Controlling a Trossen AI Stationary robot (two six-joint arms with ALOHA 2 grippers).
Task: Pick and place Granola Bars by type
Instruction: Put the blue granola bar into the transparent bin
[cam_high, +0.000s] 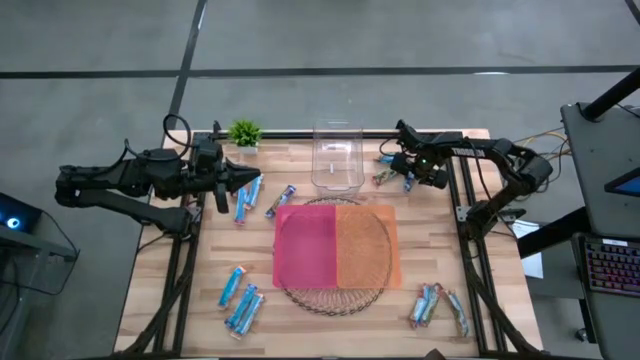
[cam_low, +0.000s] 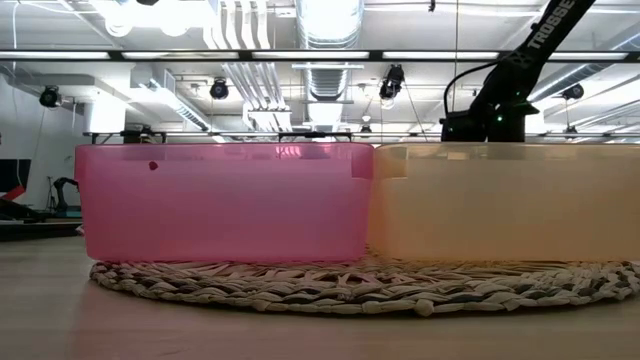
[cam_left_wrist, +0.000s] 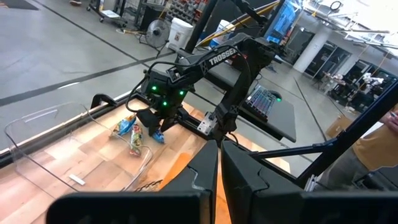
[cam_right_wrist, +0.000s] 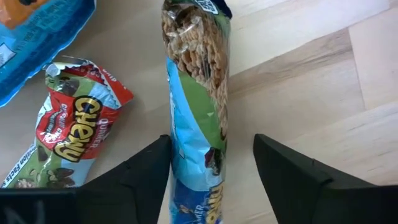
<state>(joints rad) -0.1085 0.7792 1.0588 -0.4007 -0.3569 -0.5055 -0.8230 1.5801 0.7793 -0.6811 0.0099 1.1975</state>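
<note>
Several wrapped granola bars lie in small groups on the table. My right gripper (cam_high: 408, 176) is open and low at the far right. Its fingers stand on either side of a blue-and-green bar (cam_right_wrist: 196, 124) that lies flat on the wood. A red-and-green "Chewy" bar (cam_right_wrist: 71, 140) and a blue wrapper (cam_right_wrist: 37, 43) lie beside it. My left gripper (cam_high: 247, 178) is shut and empty, and hovers at the far left over two blue bars (cam_high: 243, 203). Its fingers (cam_left_wrist: 219, 171) point across the table toward the right arm. My right gripper comes down from above, with its fingers along the sides of the blue-and-green bar's near end (cam_right_wrist: 186, 180). One finger (cam_right_wrist: 146, 177) is close against the wrapper's edge, and I cannot tell whether it touches. The bar lies flat on the table.
A pink bin (cam_high: 305, 245) and an orange bin (cam_high: 367, 245) stand side by side on a woven mat (cam_high: 335, 298) at mid-table. A clear container (cam_high: 335, 155) and a small plant (cam_high: 244, 132) are at the far edge. More bars lie near left (cam_high: 240, 300) and near right (cam_high: 435, 305).
</note>
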